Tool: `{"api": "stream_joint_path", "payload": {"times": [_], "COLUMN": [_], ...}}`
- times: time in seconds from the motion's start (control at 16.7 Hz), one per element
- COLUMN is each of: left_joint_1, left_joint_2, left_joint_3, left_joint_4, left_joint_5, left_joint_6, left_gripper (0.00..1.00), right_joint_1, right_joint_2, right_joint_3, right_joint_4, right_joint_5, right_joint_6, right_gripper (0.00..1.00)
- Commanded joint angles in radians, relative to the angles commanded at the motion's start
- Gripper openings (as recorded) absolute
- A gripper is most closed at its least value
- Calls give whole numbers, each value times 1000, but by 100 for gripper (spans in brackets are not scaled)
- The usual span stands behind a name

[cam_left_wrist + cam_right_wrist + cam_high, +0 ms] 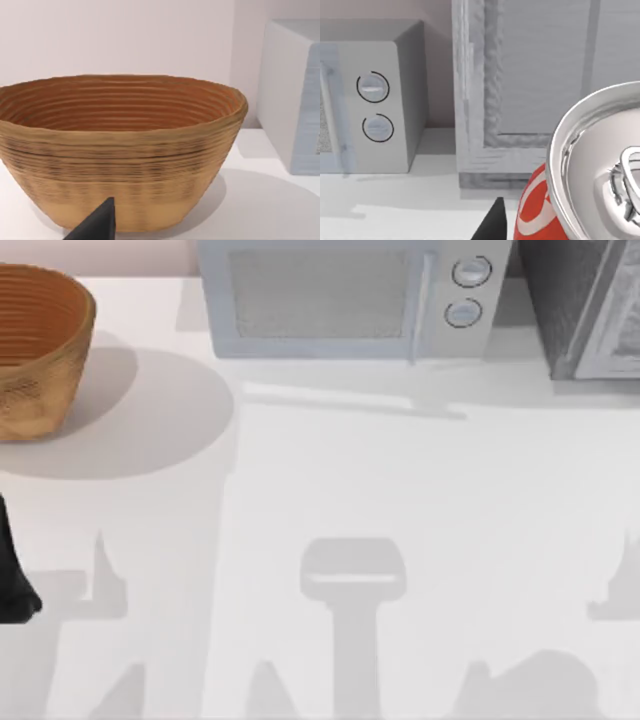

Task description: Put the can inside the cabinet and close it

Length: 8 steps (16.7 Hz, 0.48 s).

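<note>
at the tabletop's far right corner stands the cabinet [585,310], its framed front panel looking shut, so by my judgement nothing is done yet: opening, placing and closing all remain. the can [580,185] sits close under the right wrist camera, facing the cabinet front, just beside a dark fingertip [492,225]; whether the right gripper holds it i cannot tell. the left arm [12,570] idles at the left edge near the basket [35,345].

The white table [400,480] carries a basket [35,345], microwave [345,295] and cabinet [585,305].
</note>
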State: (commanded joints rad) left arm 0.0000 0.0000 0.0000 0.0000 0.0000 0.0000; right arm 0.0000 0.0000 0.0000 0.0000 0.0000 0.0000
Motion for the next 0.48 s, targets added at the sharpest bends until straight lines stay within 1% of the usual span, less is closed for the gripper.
{"api": "stream_joint_path", "payload": {"times": [0.3, 0.48], "left_joint_1": [0, 0], "left_joint_2": [0, 0], "left_joint_3": [0, 0], "left_joint_4": [0, 0], "left_joint_5": [0, 0], "left_joint_6": [0, 0], "left_gripper": [100, 100], "right_joint_1": [4, 15], "right_joint_2": [14, 98], "right_joint_3": [13, 108], "right_joint_4": [-1, -28], "right_joint_5": [2, 14], "right_joint_6": [2, 3], "right_gripper": [0, 0]}}
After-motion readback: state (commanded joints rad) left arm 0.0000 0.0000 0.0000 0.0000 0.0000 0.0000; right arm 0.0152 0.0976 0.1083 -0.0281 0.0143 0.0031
